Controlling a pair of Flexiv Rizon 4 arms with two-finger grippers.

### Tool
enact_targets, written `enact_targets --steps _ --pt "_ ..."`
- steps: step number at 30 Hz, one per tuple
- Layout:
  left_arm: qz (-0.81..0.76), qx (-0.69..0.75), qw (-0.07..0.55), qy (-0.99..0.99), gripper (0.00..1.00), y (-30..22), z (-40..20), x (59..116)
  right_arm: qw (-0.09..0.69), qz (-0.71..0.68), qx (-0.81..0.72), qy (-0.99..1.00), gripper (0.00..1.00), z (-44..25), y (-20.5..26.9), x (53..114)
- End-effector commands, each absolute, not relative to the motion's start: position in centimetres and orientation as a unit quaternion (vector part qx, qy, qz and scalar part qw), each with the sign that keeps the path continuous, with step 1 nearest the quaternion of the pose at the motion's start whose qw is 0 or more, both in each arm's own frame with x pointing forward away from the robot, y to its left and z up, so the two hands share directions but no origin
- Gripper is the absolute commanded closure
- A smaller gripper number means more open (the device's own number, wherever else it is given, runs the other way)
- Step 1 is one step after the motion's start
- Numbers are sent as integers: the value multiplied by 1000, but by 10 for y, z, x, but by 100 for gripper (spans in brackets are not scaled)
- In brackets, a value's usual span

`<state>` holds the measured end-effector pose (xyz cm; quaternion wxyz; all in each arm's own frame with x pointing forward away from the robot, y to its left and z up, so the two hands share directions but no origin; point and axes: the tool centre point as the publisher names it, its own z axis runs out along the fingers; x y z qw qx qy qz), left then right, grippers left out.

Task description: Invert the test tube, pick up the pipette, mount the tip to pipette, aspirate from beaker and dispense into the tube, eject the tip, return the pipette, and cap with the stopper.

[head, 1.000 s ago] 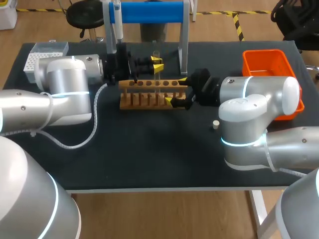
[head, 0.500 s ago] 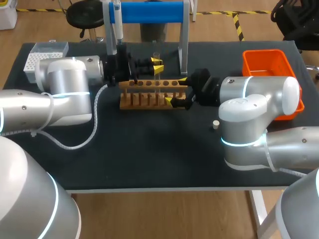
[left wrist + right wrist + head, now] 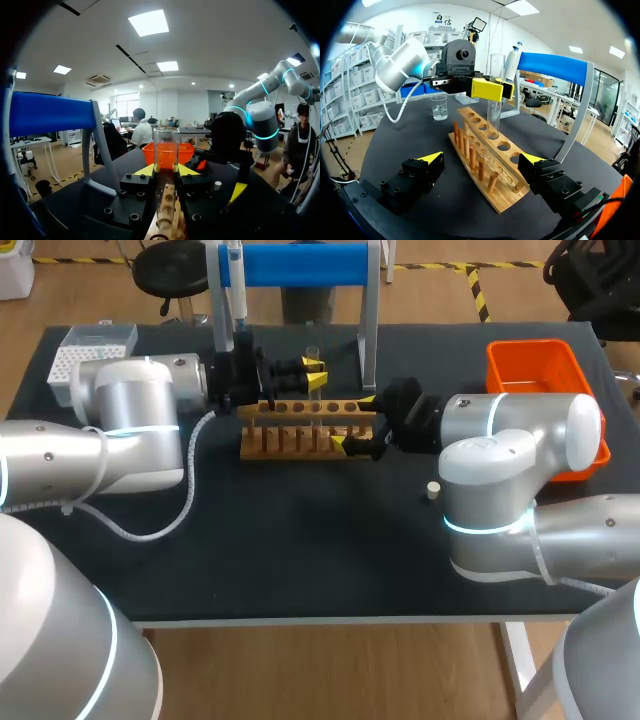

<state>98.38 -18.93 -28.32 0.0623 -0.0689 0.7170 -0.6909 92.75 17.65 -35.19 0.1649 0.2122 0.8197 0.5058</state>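
Black table (image 3: 300, 550) carries: wooden rack (image 3: 290, 443) centre-rear, blue-topped stand (image 3: 300, 265) behind it, orange bin (image 3: 530, 365) right-rear, tip box (image 3: 75, 355) left-rear, beaker (image 3: 439, 107), small stopper (image 3: 432, 490).

1. This was a laboratory bench fitted out for robot work: a black table (image 3: 300, 560) with liquid-handling gear laid out on it.
2. A wooden rack (image 3: 305, 430) with a row of holes and pegs stood at the far middle, and a clear glass test tube (image 3: 166, 150) was upright above it.
3. A small glass beaker (image 3: 439, 107) stood on the table near the rack.
4. A pipette (image 3: 236, 280) hung on a blue-barred stand (image 3: 295, 265) at the far edge.
5. A white tip box (image 3: 85, 350) sat far left and an orange bin (image 3: 540, 365) far right, with a small stopper (image 3: 432, 490) right of the middle.
6. A silver left arm (image 3: 130, 420) and right arm (image 3: 510, 450) came in over the table from either side.
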Motion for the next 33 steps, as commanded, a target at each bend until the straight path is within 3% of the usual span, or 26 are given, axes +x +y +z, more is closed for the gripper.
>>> enact_targets --steps 1,7,8,9,10,23,33 --pt "-693 -68 57 716 100 -189 -288 985 163 505 211 821 0 -351 176 928" --pt "-690 -73 54 718 100 -189 -289 985 163 505 211 821 0 -351 176 928" --pt "-690 -74 54 718 85 -189 -289 985 163 505 211 821 0 -351 176 928" --pt "-689 -75 53 719 26 -189 -289 985 163 505 211 821 0 -351 176 928" --pt "-688 -76 53 719 0 -189 -288 984 163 505 211 821 0 -351 176 928" --pt "-668 -87 58 737 0 -182 -263 979 163 505 211 821 0 -351 176 928" --pt "-614 -131 80 774 0 -131 -231 950 163 505 211 821 0 -351 176 928"
